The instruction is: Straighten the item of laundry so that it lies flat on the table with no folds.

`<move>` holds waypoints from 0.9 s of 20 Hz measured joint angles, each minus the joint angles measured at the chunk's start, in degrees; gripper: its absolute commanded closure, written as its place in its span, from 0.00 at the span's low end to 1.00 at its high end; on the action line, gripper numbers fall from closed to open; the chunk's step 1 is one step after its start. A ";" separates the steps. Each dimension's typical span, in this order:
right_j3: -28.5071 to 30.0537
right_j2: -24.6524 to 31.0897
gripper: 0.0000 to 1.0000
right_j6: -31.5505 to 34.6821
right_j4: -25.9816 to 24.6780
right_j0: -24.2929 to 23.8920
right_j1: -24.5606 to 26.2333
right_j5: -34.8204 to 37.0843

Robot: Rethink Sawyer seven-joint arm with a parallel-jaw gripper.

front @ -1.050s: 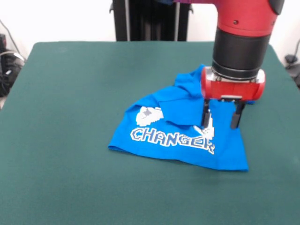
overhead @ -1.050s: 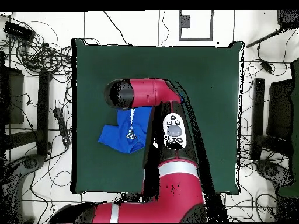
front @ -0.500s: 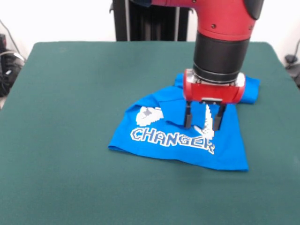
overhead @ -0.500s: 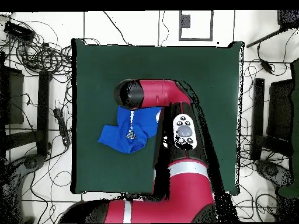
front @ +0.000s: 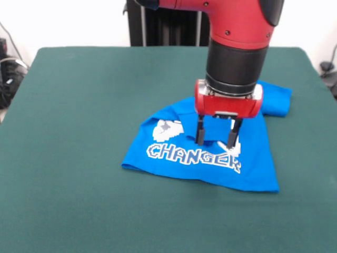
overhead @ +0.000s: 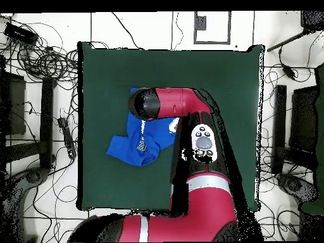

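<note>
The item of laundry is a bright blue T-shirt (front: 179,158) printed in white with "CHANGER", and it lies rumpled on the dark green table (front: 79,105) right of centre. A fold of cloth lies over its upper half and one sleeve (front: 276,100) sticks out to the right. My gripper (front: 216,138) hangs open just above the shirt's middle fold, its two dark fingers (front: 200,132) pointing down with nothing between them. From overhead the shirt (overhead: 130,149) shows left of centre, and the red arm (overhead: 168,104) covers its upper part and hides the gripper.
Cables and equipment (overhead: 38,57) crowd the floor past the table's edges in the overhead view. The black pedestal (front: 168,23) stands behind the far edge. The arm's long red links (overhead: 202,183) cross the table (overhead: 221,76) toward the base.
My gripper has moved left across the shirt, from over its right part to over its middle fold, staying open. The right sleeve has come into view from behind the arm.
</note>
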 measured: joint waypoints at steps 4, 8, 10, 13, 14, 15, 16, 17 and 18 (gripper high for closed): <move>0.24 0.00 0.00 0.00 -0.23 -0.04 0.80 -1.19; 0.56 0.01 0.00 0.00 -0.24 -0.17 2.10 -2.85; 0.84 0.01 0.00 0.00 -0.24 -0.27 2.70 -3.74; 1.21 0.01 0.00 0.00 -0.23 -0.39 3.51 -4.87; 1.44 0.02 0.00 0.00 -0.23 -0.45 3.81 -5.27; 1.72 0.02 0.00 0.00 -0.23 -0.52 3.99 -5.54; 1.85 0.02 0.00 0.00 -0.23 -0.55 4.04 -5.65; 2.40 0.02 0.00 0.00 -0.23 -0.71 4.16 -6.02; 2.60 0.02 0.00 0.00 -0.23 -0.79 4.17 -6.11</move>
